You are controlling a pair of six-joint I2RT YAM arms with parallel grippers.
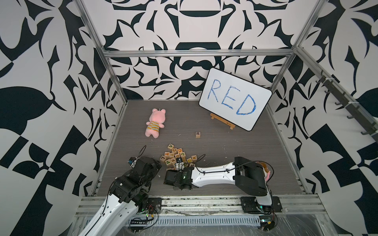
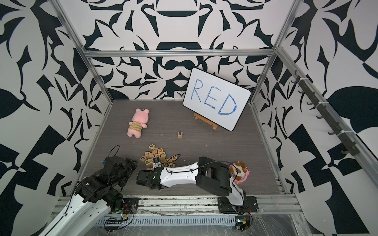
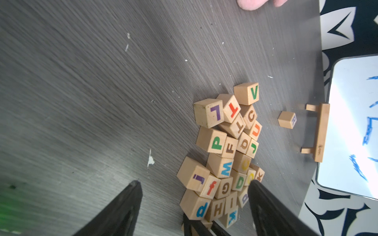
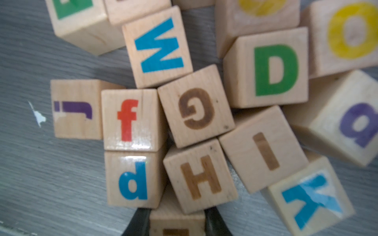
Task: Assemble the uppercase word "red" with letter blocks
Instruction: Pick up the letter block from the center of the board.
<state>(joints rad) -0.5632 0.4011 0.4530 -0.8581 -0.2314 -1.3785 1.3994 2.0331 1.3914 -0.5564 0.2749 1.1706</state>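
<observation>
place: robot lab test cell | evidence: aluminium frame point(image 1: 196, 53) enclosure | black-and-white patterned walls point(image 1: 41, 61) | grey tabletop point(image 1: 235, 147) | 2 robot arms point(image 1: 212, 175) bolted to slotted front rail point(image 1: 204, 204)

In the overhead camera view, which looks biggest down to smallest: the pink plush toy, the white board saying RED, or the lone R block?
1. white board
2. pink plush toy
3. lone R block
The differences are large, so nearness to the camera does not put the order in doubt.
</observation>
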